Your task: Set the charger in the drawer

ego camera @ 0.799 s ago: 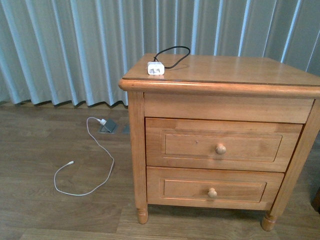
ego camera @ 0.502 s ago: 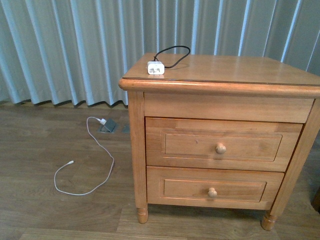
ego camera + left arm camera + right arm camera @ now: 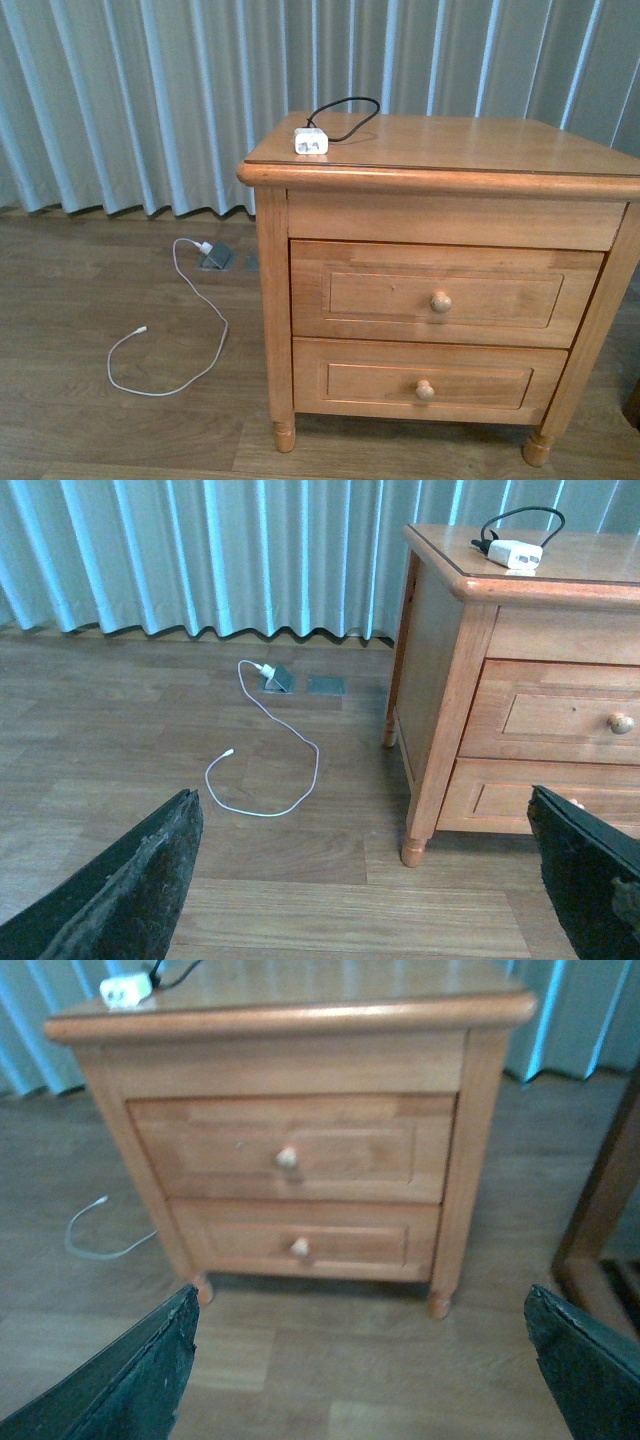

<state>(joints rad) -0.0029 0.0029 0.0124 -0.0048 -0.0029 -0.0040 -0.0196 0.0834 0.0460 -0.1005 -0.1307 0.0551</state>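
Hovering well back from the nightstand (image 3: 480,145), left gripper (image 3: 362,795) and right gripper (image 3: 360,1290) both spread wide, gripping nothing. Finding the charger (image 3: 311,142) resting on top near the left front corner, probably awaiting opening of the shut upper drawer (image 3: 380,295) by its knob (image 3: 441,301).

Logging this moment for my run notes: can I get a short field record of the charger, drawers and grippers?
charger: on the nightstand top, near its left edge
upper drawer: shut
lower drawer: shut
white cable: on the floor beside the nightstand
left gripper: open, empty
right gripper: open, empty
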